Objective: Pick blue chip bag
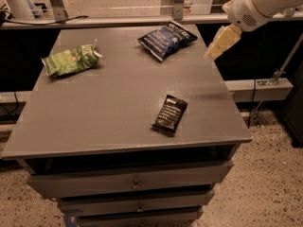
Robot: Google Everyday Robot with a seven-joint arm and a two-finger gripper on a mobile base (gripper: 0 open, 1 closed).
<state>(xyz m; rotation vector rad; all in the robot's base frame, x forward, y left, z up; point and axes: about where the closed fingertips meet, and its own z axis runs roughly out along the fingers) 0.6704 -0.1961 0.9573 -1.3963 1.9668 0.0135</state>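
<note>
Grey table (109, 122) with drawers (132, 183) underneath. Far left: light green chip bag (71, 60), lying flat. Back centre-right: blue chip bag (166, 39), flat on the table near the far edge, nothing touching it. Closer to me: black bar wrapper (169, 115) near the front edge. Right: my claw (220, 42) hangs in the air by the table's right edge, near the blue chip bag but apart from it; can't tell whether it's spread or closed.
</note>
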